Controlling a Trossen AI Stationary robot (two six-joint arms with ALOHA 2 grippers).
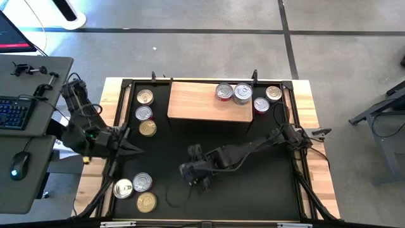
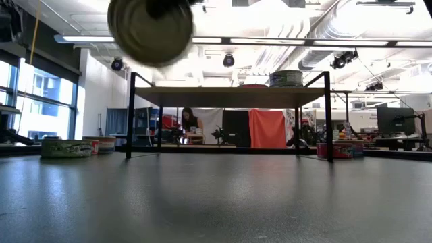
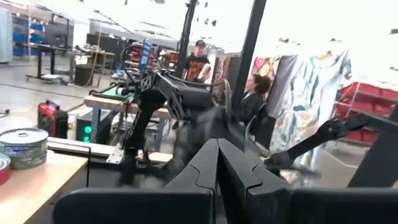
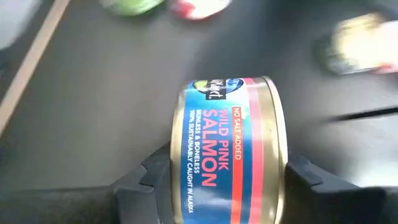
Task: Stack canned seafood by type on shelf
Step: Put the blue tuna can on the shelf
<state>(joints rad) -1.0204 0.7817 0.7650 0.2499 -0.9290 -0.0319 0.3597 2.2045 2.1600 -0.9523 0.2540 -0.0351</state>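
The round gold-sided tin with a blue and red "Wild Pink Salmon" label [image 4: 231,149] sits between the two dark fingers of the right gripper [image 4: 224,171], which are closed onto its sides; in the low view it hangs in the air above the mat, well clear of the surface. So the step in hand seems to be the carrying of one picked tin toward the light wooden shelf on thin black legs [image 1: 209,101]. The next move probably calls for lifting over the shelf edge and setting the tin down on the shelf, which has silver-lidded tins [image 1: 234,93] at its right end; at which spot I cannot tell. The left gripper [image 3: 217,165] waits at the left side of the large black mat [image 1: 253,183], its fingers pressed together and empty. More tins lie on the mat at the left and front left. Behind the table there is a workshop room with desks, a red cloth and seated people.
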